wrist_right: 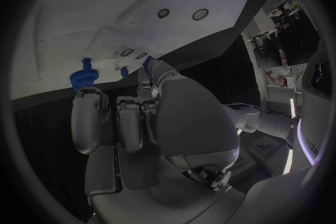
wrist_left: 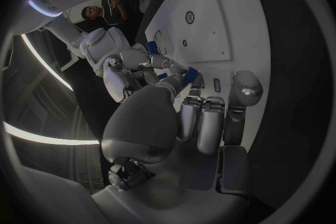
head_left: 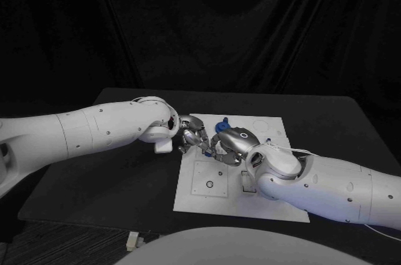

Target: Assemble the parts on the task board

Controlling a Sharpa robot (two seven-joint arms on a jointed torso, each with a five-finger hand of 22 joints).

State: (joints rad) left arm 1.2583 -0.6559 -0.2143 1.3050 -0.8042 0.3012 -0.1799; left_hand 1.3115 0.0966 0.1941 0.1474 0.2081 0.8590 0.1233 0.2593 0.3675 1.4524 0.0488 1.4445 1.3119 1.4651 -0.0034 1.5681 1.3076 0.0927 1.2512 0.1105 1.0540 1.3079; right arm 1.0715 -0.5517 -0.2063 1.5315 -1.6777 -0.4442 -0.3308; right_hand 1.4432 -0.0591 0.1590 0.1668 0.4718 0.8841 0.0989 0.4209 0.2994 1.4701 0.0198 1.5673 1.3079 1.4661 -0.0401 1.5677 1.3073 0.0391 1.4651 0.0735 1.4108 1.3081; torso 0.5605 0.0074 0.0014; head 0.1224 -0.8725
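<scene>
While both hands meet over the board (head_left: pixel 251 201), the left hand (head_left: pixel 192 135) and right hand (head_left: pixel 234 143) together pinch a blue part (wrist_left: pixel 190 74).

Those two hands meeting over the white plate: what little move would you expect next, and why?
Probably a slow lowering toward the task board. The left hand and right hand meet just above it, a small blue part pinched at the left hand's fingertips, so setting it down looks likely.
</scene>
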